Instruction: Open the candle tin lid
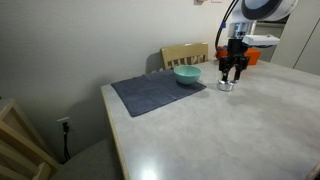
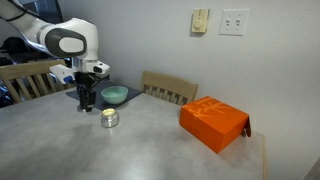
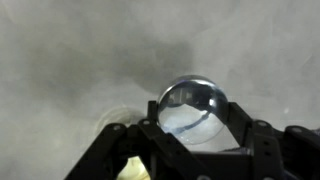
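Note:
The candle tin (image 2: pixel 109 119) is a small silvery round tin on the grey table, and its top looks open with pale yellow wax showing; it also shows in an exterior view (image 1: pixel 226 86). My gripper (image 3: pixel 196 118) is shut on the lid (image 3: pixel 192 105), a shiny round metal disc held between the two black fingers. In both exterior views the gripper (image 1: pixel 233 72) (image 2: pixel 84 99) hangs a little above the table, just beside the tin. A pale yellow patch (image 3: pixel 128 166) at the lower left of the wrist view may be the open tin.
A teal bowl (image 1: pixel 187 75) (image 2: pixel 114 95) sits at the edge of a dark grey mat (image 1: pixel 157 93) close to the gripper. An orange box (image 2: pixel 213 123) lies on the table. Wooden chairs (image 2: pixel 170 89) stand behind the table, against the wall.

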Controlling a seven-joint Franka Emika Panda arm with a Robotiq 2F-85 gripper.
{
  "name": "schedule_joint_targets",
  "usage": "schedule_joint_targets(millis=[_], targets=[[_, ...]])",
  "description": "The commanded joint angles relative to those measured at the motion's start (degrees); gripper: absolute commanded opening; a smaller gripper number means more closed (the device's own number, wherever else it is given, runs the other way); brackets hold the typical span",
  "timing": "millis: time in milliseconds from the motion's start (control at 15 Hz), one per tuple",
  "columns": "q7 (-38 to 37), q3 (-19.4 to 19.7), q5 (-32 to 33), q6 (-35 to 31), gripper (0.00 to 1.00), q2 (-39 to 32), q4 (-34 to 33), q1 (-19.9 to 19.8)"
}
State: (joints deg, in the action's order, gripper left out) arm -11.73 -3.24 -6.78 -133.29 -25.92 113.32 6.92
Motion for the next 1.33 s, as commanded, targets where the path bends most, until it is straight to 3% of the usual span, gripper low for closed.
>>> schedule_joint_targets(millis=[0, 467, 800, 1267], targets=[[2.6, -1.7, -2.2, 4.3, 0.44, 0.2, 1.5, -0.8], [1.5, -0.5, 1.8, -2.6, 0.44, -5.0, 1.0, 0.8], [1.3, -0.3, 4.3, -11.2, 0.44, -8.9, 0.6, 1.8], [0.8, 0.0, 5.3, -15.0, 0.44, -10.4, 0.6, 2.7]])
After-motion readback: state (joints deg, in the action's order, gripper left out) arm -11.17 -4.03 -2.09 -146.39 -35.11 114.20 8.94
